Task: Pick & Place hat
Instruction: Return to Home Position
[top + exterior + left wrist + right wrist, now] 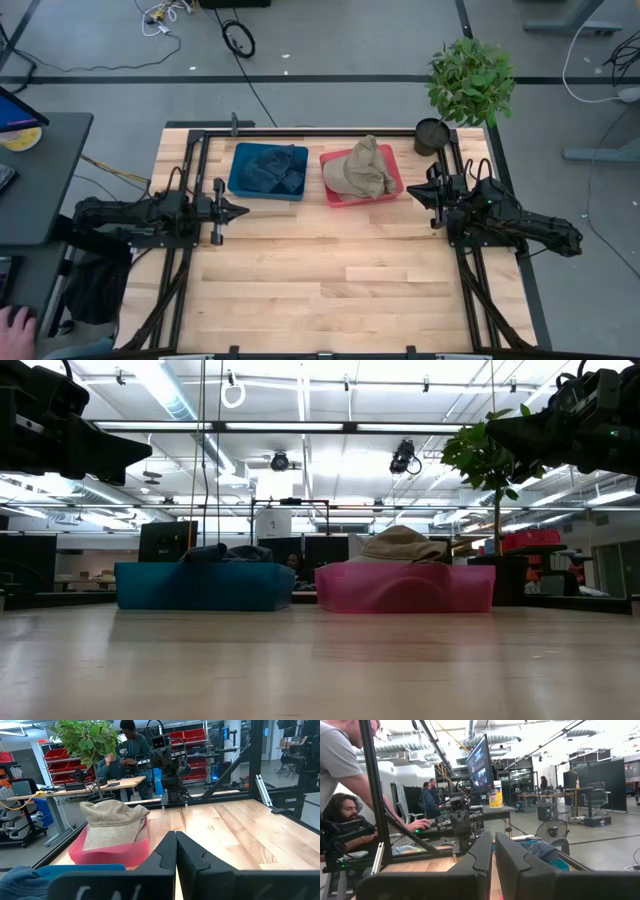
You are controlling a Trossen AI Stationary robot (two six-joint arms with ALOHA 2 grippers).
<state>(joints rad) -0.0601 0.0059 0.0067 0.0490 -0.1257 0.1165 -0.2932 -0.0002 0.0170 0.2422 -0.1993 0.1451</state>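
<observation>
Floor: grey concrete floor [330, 45], crossed by dark lines, with loose black cables [238, 38] coiled beyond the far edge of the light wooden plank bench [330, 290]. A leafy green plant in a black pot [468, 80] stands at the bench's far right corner. A dark grey side desk [45, 175] sits off the left edge.

Ceiling: open, exposed pipework, long fluorescent strip lights [300, 426], all lit.

One side of the room: shelving with red plastic storage bins [195, 740] and a pale wooden work table [100, 784], two people occupied there.

Opposite side: large dark flat monitor [481, 762], round pedestal floor fan [551, 830], black office chairs [597, 800], several people seated or standing.
</observation>
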